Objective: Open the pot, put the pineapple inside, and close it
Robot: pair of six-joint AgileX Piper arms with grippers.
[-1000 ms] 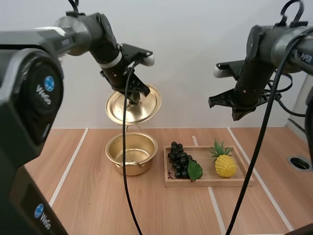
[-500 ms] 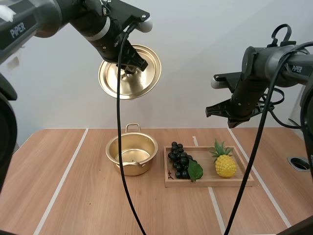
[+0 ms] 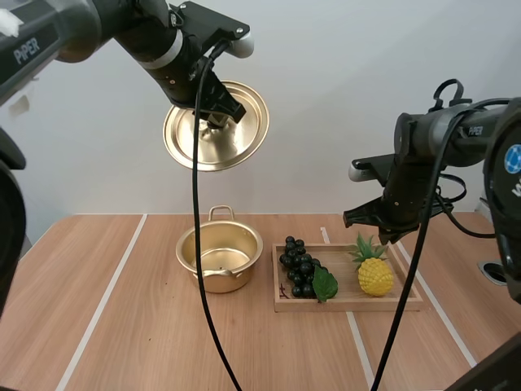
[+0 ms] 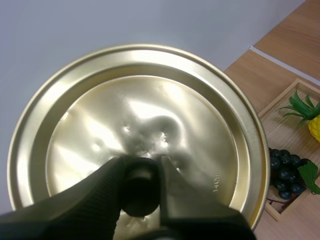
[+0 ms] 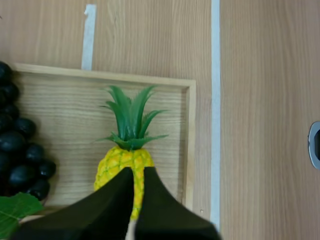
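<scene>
1. Left pincer (image 4: 141, 170) pinches the knob (image 4: 140, 192) of the lid (image 4: 150, 110) and holds the lid tilted, high above the open pot (image 3: 224, 281).
2. Right pincer (image 5: 138, 172), fingers pressed together, hovers just over the pineapple (image 5: 119, 162).
3. The pineapple sits in the tray (image 3: 350, 305) near the grapes (image 3: 299, 265), to the right of the pot on the worktop (image 3: 146, 326).

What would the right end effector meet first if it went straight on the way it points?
Probably the pineapple in the wooden tray: the right end effector points down at its body, though depth is uncertain.
</scene>
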